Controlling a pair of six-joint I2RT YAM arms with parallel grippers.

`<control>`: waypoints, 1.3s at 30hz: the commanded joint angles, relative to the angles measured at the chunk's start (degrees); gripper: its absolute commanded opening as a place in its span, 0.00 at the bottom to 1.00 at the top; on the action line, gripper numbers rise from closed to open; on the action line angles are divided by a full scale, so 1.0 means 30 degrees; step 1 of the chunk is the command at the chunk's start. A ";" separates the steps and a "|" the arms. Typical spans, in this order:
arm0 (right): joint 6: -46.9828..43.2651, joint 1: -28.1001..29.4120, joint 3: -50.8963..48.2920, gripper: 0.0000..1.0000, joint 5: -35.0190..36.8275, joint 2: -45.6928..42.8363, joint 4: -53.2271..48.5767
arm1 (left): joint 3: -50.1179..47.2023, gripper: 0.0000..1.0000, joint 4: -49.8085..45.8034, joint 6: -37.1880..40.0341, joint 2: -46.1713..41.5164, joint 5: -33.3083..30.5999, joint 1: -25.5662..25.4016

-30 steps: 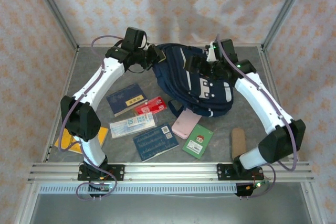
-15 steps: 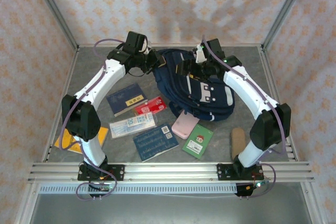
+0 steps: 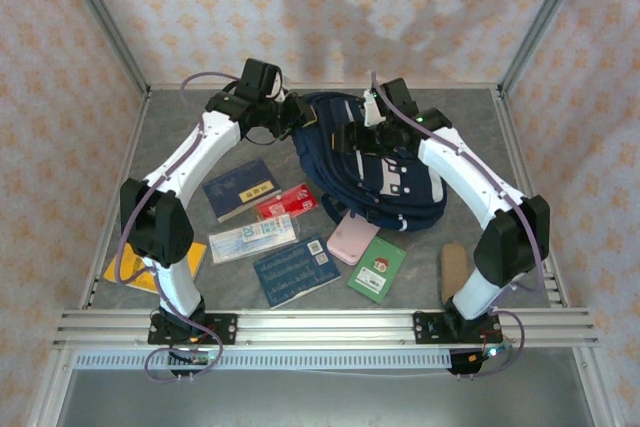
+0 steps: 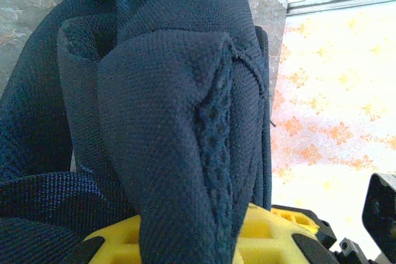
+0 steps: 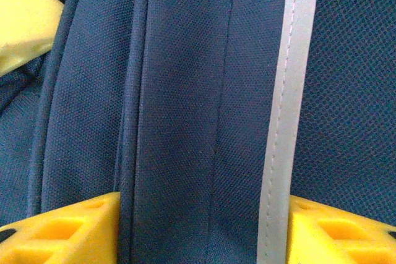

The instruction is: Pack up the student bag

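Position: the student bag (image 3: 385, 172) lies at the far middle of the table (image 3: 180, 137), with both arms reaching onto its upper end.

Left end effector (image 3: 297, 119): clamped narrow on a raised fold of navy bag cloth.

Right end effector (image 3: 352, 137): its yellow fingers (image 5: 62, 230) stand apart on either side of a flat band with a grey stripe. We cannot tell whether they bite.

We judge the step to be spreading the bag open. The right should close on a seam or gathered ridge, since flat cloth will likely slip. Both arms should then draw apart gently while the left holds firm.

Not made out: the zip pull, the bag's mouth and the cloth behind the fingers. The pink case (image 3: 355, 237) is partly under the bag's near edge.
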 commanded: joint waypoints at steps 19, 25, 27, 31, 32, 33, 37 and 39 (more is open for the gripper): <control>0.0591 -0.0148 0.1507 0.00 0.1741 -0.0537 -0.1460 | 0.0079 0.49 -0.3264 0.3907 -0.1224 -0.1003 -0.0169; 0.2952 -0.1035 0.2901 0.00 0.1139 -0.0011 -0.1998 | -0.1104 0.66 -0.4638 0.6079 -0.3290 -0.2901 -0.0363; 0.3733 -0.1218 0.3506 0.00 0.1268 0.0277 -0.2504 | -0.1655 0.67 -0.4953 0.7235 -0.4270 -0.3641 -0.0667; 0.4868 -0.1484 0.4577 0.00 0.1221 0.0764 -0.3129 | -0.3419 0.63 -0.4601 0.8990 -0.6349 -0.5000 -0.2159; 0.5064 -0.1542 0.4829 0.00 0.1158 0.0917 -0.3338 | -0.3958 0.60 -0.4295 0.9330 -0.6757 -0.5318 -0.2574; 0.5167 -0.1572 0.5111 0.00 0.1105 0.1101 -0.3551 | -0.4657 0.57 -0.3853 0.9635 -0.7246 -0.5850 -0.3191; 0.5545 -0.1639 0.5966 0.00 0.0865 0.1575 -0.4180 | -0.7281 0.50 -0.1913 0.9994 -0.8185 -0.8161 -0.5756; 0.5825 -0.1663 0.6134 0.00 0.0598 0.1656 -0.4168 | -0.7982 0.50 -0.1188 0.9873 -0.7963 -0.8989 -0.6871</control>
